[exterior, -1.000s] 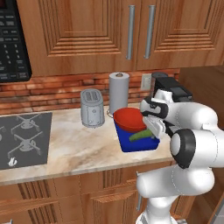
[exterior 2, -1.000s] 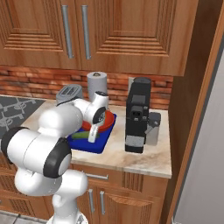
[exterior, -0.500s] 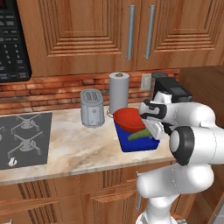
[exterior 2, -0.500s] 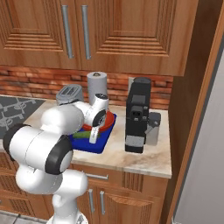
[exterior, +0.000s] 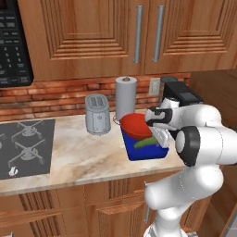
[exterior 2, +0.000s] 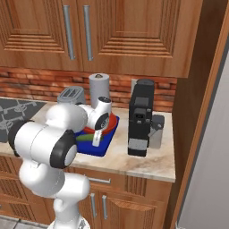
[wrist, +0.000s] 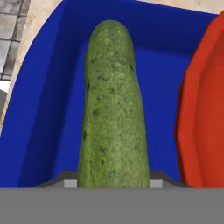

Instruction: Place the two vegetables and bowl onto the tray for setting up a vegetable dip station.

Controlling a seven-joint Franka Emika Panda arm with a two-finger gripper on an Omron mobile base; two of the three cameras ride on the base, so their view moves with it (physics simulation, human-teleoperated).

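In the blue tray (wrist: 48, 109), at six o'clock of the hand view: gripper (wrist: 113, 181) pinching the near end of the green cucumber (wrist: 113, 105), lying lengthwise toward twelve. At three o'clock, red bowl (wrist: 203, 109) on the same tray. Beyond, at eleven, marble counter (wrist: 41, 17).

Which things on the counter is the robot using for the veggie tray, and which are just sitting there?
For the job:
- deep blue rectangular tray
- wide glossy red bowl
- dark green bumpy cucumber, between the end effector tips

Just sitting there:
- silver toaster
- white paper towel roll
- black coffee machine
- grey stovetop panel
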